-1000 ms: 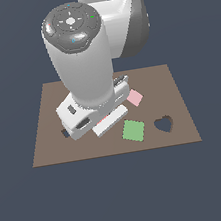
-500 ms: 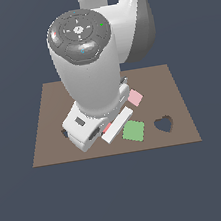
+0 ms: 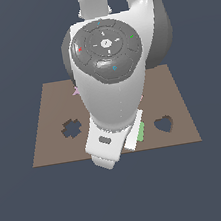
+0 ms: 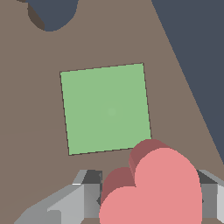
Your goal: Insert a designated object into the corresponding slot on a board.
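Observation:
The salmon-red heart [image 4: 153, 188] sits between my grey fingers [image 4: 70, 201], and my gripper [image 4: 151, 197] is shut on it, held above the brown board [image 4: 35, 131]. It hangs just beside the green square [image 4: 107, 109]. A rounded part of a dark hole [image 4: 50, 15] shows beyond the square; its shape fits the slot. In the exterior view the heart-shaped slot [image 3: 164, 124] lies open near the board's [image 3: 52, 142] right end. My arm hides the heart and the fingertips there.
A dark cross-shaped hole [image 3: 71, 129] lies on the board's left side in the exterior view. Only a sliver of the green square [image 3: 141, 130] and a tip of the pink star [image 3: 75, 91] show past the arm. The board's edge [image 4: 183, 87] runs close by the green square.
The arm has swung toward the exterior view's right, uncovering the cross-shaped hole and covering most of the green square and the pink tile.

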Controlling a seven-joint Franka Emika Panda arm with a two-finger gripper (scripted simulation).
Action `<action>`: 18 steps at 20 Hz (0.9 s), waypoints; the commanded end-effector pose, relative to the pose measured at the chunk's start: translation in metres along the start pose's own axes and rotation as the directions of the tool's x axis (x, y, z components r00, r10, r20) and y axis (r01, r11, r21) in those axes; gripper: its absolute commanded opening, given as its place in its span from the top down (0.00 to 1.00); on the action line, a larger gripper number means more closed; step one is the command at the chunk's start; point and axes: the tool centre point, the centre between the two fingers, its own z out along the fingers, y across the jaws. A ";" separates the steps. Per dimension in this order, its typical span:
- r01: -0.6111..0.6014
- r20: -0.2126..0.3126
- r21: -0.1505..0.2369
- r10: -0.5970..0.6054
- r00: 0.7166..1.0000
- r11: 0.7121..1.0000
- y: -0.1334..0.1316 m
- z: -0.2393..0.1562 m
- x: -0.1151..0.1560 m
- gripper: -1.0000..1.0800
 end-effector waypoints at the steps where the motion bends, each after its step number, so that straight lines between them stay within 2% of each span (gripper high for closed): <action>1: 0.113 0.000 0.000 -0.113 0.994 0.994 0.003 -0.001 0.013 1.00; 5: 0.291 0.000 -0.001 -0.291 0.957 0.957 0.004 -0.002 0.033 1.00; 9: 0.461 0.000 -0.001 -0.461 0.888 0.888 0.002 -0.003 0.054 1.00; 13: 0.612 0.000 -0.001 -0.612 0.791 0.791 -0.005 -0.004 0.074 1.00; 18: 0.769 0.000 -0.001 -0.769 0.639 0.639 -0.018 -0.005 0.096 1.00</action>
